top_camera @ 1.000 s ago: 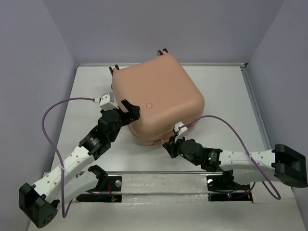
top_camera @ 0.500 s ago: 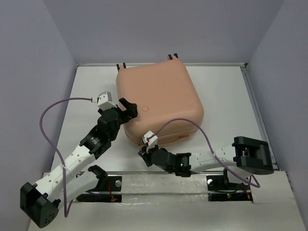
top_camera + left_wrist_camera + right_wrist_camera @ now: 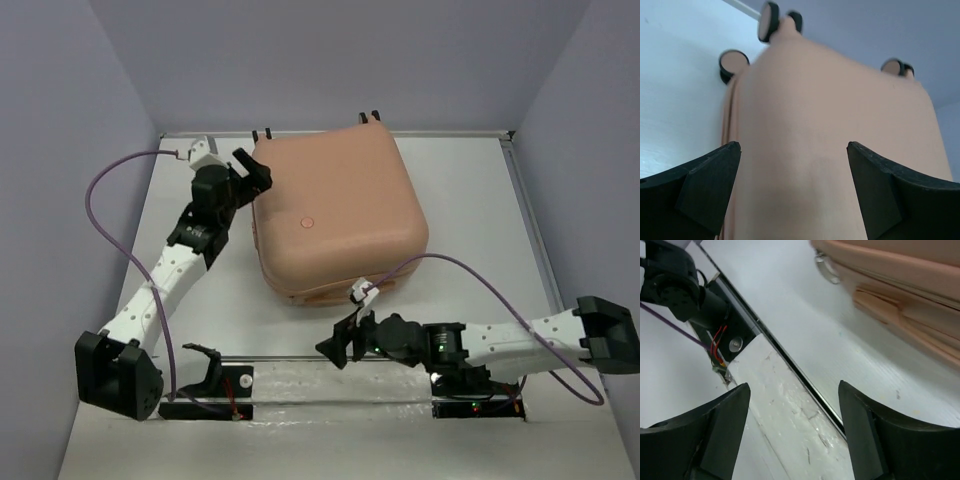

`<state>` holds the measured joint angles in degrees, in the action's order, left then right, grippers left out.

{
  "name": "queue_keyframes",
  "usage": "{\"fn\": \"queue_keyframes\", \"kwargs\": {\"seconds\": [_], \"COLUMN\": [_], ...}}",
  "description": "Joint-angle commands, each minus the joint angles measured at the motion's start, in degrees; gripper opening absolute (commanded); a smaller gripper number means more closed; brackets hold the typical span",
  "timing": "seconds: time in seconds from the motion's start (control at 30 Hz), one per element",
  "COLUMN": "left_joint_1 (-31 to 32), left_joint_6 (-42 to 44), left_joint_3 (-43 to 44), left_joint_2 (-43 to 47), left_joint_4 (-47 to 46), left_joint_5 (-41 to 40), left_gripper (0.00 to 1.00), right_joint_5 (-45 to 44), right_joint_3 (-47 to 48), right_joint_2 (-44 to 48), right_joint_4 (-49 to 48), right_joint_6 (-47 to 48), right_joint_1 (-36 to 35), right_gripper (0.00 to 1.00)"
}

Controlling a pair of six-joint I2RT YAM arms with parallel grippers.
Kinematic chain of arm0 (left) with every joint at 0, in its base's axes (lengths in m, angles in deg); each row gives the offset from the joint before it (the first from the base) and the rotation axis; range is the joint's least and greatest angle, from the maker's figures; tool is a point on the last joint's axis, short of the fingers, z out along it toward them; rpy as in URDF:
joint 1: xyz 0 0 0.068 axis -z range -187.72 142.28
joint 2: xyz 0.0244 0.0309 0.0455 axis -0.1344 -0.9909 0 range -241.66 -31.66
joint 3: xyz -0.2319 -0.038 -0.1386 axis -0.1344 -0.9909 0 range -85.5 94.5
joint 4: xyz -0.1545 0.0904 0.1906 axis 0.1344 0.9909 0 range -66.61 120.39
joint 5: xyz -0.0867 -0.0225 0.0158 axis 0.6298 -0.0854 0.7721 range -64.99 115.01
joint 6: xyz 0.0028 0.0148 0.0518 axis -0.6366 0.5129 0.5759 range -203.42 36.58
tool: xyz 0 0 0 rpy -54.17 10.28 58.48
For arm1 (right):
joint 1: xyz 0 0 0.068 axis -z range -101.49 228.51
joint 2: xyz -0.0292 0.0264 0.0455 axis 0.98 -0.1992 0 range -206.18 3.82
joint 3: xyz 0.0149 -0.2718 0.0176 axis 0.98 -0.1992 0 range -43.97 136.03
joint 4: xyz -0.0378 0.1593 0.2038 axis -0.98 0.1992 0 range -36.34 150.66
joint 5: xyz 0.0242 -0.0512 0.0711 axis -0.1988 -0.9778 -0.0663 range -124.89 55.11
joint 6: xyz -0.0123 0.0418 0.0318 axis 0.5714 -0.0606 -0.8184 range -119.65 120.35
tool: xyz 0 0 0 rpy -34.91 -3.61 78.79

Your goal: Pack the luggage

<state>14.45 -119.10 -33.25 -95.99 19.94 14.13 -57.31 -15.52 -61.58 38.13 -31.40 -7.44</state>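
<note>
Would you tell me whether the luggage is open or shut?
Shut: the luggage lies flat, both shells together with only a seam visible, no lining showing.

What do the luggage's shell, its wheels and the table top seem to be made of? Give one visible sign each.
The luggage: probably hard moulded plastic, peach-pink, smooth satin finish; rounded corners, soft sheen, no weave. The wheels: likely plastic, pink faces with black rims that may be rubber. The table: white, matte, perhaps laminate or board; faint scuffs near its front edge.
</note>
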Motion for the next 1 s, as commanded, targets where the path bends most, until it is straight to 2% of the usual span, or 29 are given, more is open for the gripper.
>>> {"fn": "queue_keyframes", "kwargs": {"seconds": [0.0,0.03,0.07,0.13,0.2,0.3,0.43,0.67,0.8,0.87,0.93,0.97], "left_joint_1": [-9.2,-10.4,-11.9,-12.9,-14.1,-14.8,-15.0,-15.1,-15.1,-15.0,-15.1,-15.1], "left_joint_6": [0.3,0.4,1.0,1.2,1.7,2.4,2.3,0.8,-2.5,-4.0,-6.7,-7.6], "left_joint_3": [8.8,12.6,14.6,20.6,25.9,31.0,43.2,58.6,65.0,66.7,66.0,65.3], "left_joint_2": [-7.4,-9.5,-14.1,-18.7,-24.9,-32.0,-41.4,-56.1,-62.0,-63.4,-64.7,-64.9], "left_joint_4": [-2.0,-1.3,-0.6,1.0,2.0,1.8,3.3,7.2,5.9,3.4,-1.8,-3.7], "left_joint_5": [7.9,10.2,10.6,13.1,14.2,16.8,23.5,26.5,29.5,31.9,33.7,34.2], "left_gripper": [0.99,0.99,0.99,0.99,0.99,0.99,0.99,0.99,0.99,0.95,0.86,0.79], "right_joint_5": [-3.4,-3.9,-5.3,-5.3,-5.4,-6.8,-6.8,-3.5,-1.4,-0.4,2.0,2.7], "right_joint_3": [-4.7,-6.5,-7.1,-7.5,-6.3,-4.1,-2.0,-2.2,-2.1,-1.8,-1.3,-0.9], "right_joint_2": [11.8,16.2,18.4,21.8,23.9,22.1,18.5,18.4,18.0,16.7,15.6,14.9], "right_joint_4": [13.6,15.2,18.0,23.2,27.6,32.6,33.3,33.2,32.4,31.5,29.7,28.6], "right_joint_6": [-8.2,-9.9,-12.5,-13.6,-14.0,-14.9,-12.5,-9.8,-8.1,-6.9,-4.6,-3.7], "right_joint_1": [2.9,4.0,4.6,6.3,8.8,12.3,16.9,24.2,28.6,31.8,34.3,35.7], "right_gripper": [0.69,0.39,0.24,0.07,0.07,0.07,0.07,0.07,0.07,0.07,0.07,0.07]}}
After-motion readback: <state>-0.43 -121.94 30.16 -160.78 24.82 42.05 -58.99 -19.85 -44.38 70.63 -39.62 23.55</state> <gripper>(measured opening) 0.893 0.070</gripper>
